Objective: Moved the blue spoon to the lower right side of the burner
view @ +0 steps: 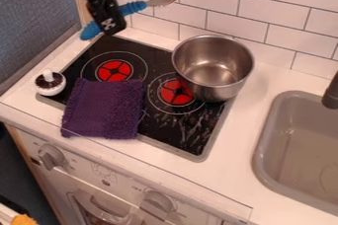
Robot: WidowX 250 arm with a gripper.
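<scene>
Spoon: one, blue-handled [132, 8], held aloft over the back left corner of the stove, its metal bowl toward the wall.
Gripper: one black gripper [111, 25], its jaws pinching the blue handle.
Burners: two red ones in sight, the left burner [114, 71] and the right burner [176, 93].
Knobs: two on the oven front, a left knob [51, 157] and a right knob [159, 203].
Stovetop: black glass [180, 137] with a grey rim, streaked at its lower right, set in a white counter [232, 169].
Room: white tiled wall [239, 8] behind, blue-grey panel [33, 12] at the left.
Pot: one steel saucepan [214, 66], upright at the back right of the stovetop, overlapping the right burner's ring.
Cloth: one purple cloth [104, 108], covering the front left part and hanging over the rim.
Shaker: one small white-and-dark lidded piece [50, 85] at the stove's left edge.
Sink: one grey basin [265, 140] at the right, a dark faucet end [331, 95] above it.
</scene>
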